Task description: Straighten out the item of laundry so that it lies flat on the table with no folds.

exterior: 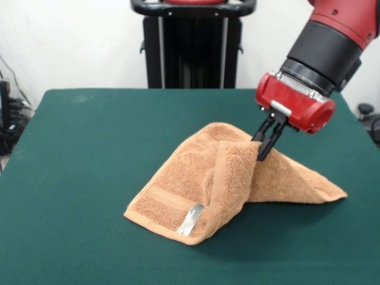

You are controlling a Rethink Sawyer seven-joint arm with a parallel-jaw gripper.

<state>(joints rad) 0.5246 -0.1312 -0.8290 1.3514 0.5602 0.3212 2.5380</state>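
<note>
Front view of a Sawyer arm point(332, 35) working a towel point(231, 181) on a green table point(71, 178). The arm, red and black, enters from the upper right and slants down and to the left. Its red wrist housing sits above the right half of the towel, and the black gripper point(265, 148) projects from the housing's lower edge.

The two thin fingers point(270, 135) stand close together, pinched on the hemmed edge of the towel at its highest point. The cloth rises to that pinch and hangs from it, so the raised fold forms a tent-like peak.

The towel is light orange-tan terry and lies somewhat right of the table's centre, in the nearer half. From the peak, one flap drops toward the camera, its hem running as a narrow border down to the near corner. A woven band crosses the cloth close to that near edge. A small white label point(191, 219) lies on the near edge beside the lowest corner. To the right, another part of the towel spreads flat on the table and ends in a pointed corner. The left part slopes down to the table surface and rests there.

Behind the table stands the black pedestal point(193, 44) against a pale wall.
</note>
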